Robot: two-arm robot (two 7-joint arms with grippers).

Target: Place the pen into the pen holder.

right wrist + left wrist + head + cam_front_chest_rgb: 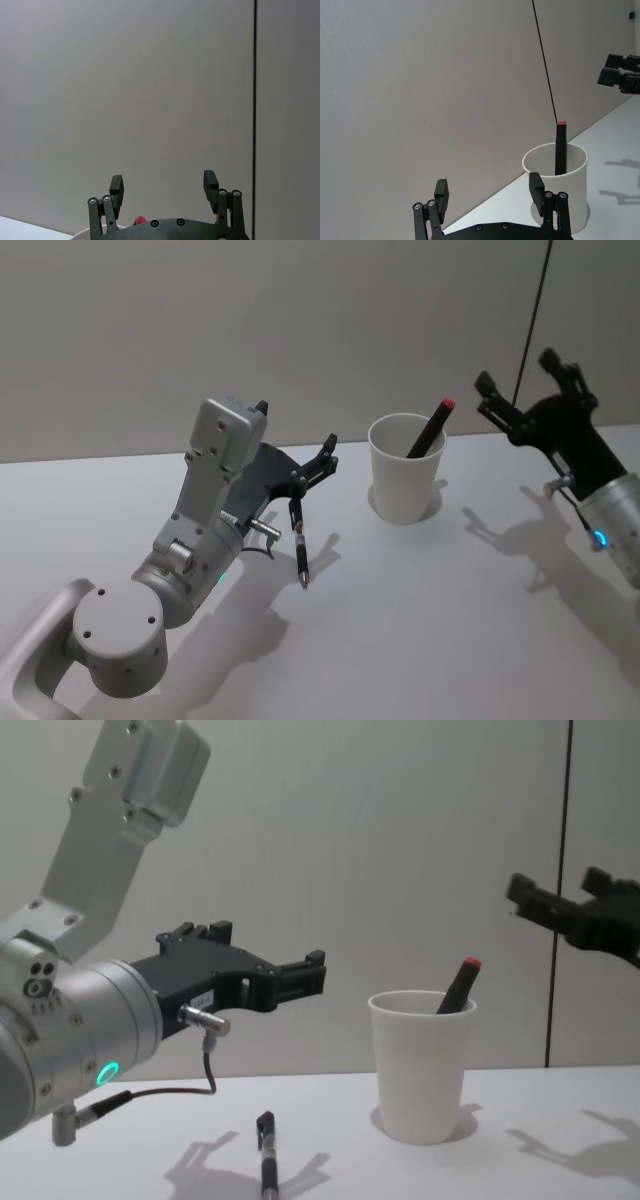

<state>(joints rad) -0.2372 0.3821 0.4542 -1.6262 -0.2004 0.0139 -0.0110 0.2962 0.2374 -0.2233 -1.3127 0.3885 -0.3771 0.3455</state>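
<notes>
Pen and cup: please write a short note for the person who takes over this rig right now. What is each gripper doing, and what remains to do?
Left gripper: open and empty, hovering above the black pen.
Right gripper: open and empty, raised to the right of the cup.
Black pen: lies flat on the table, left of the cup.
Done: a red-tipped pen stands leaning inside the upright cup.
Left to do: probably lower the left gripper, grasp the black pen and drop it into the cup.
</notes>
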